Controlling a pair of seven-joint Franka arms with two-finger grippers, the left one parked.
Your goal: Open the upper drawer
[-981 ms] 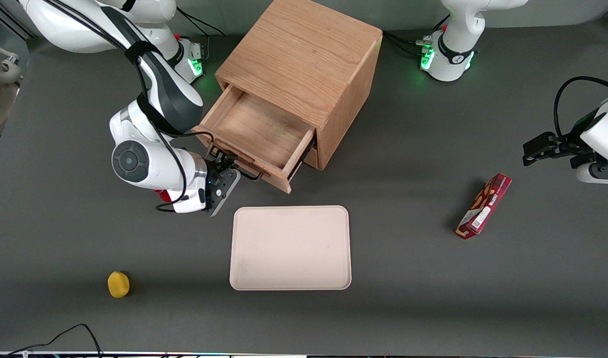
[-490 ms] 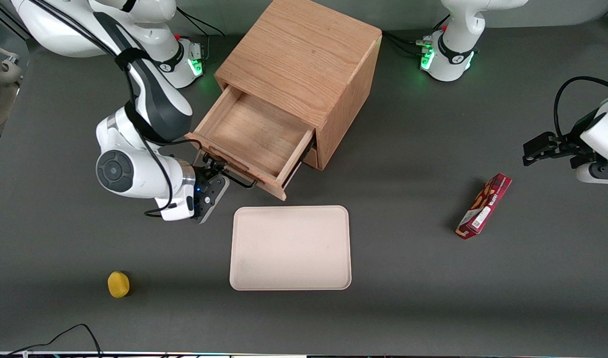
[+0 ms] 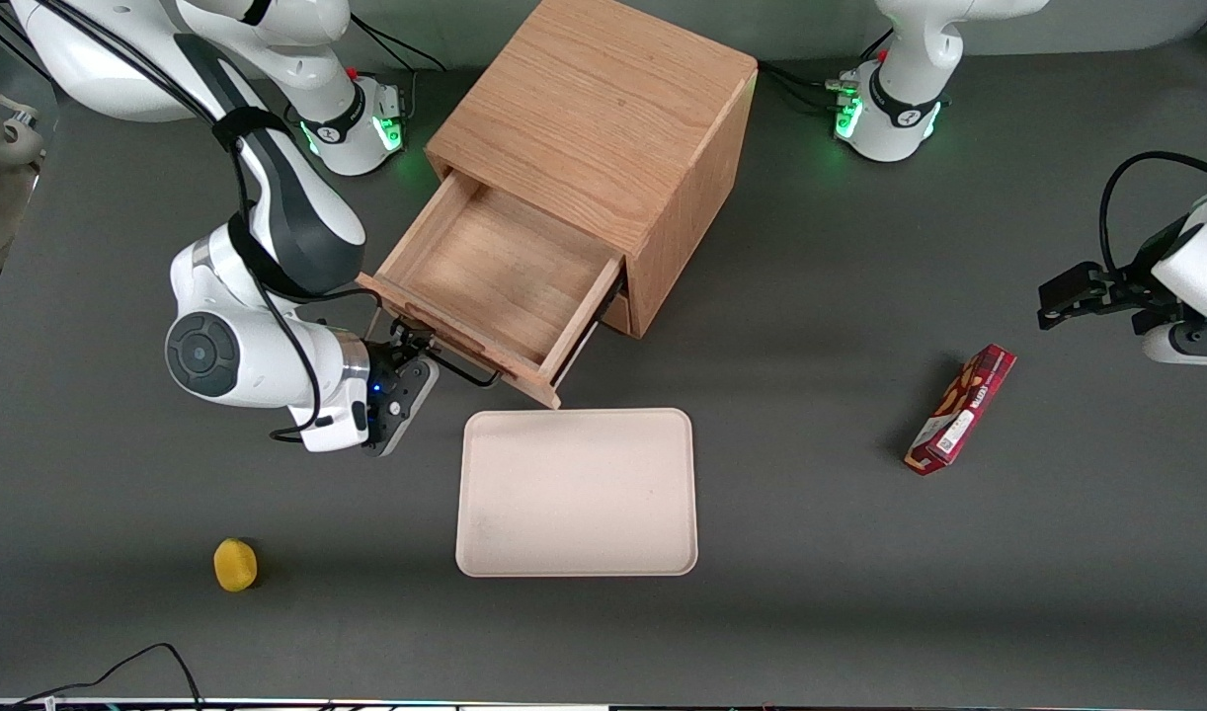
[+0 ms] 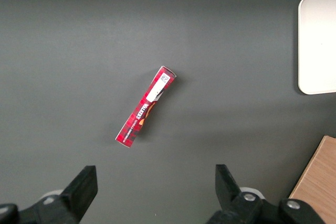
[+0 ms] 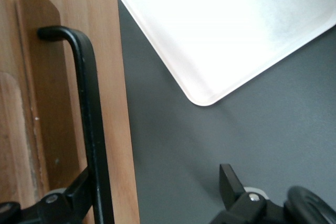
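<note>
Upper drawer (image 3: 495,272) pulled well out of cabinet (image 3: 613,118). Gripper (image 3: 406,348) at drawer's black handle (image 5: 92,114), jaws spread wide, handle beside one finger, not pinched.

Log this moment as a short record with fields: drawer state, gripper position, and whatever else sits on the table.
upper drawer: pulled well out of the cabinet, wooden interior bare
handle: black bar on the drawer front
gripper: at the handle, one finger against the bar
tray: flat on the table, nearer the front camera than the drawer
yellow object: toward the working arm's end, near the table's front edge
red box: toward the parked arm's end
</note>
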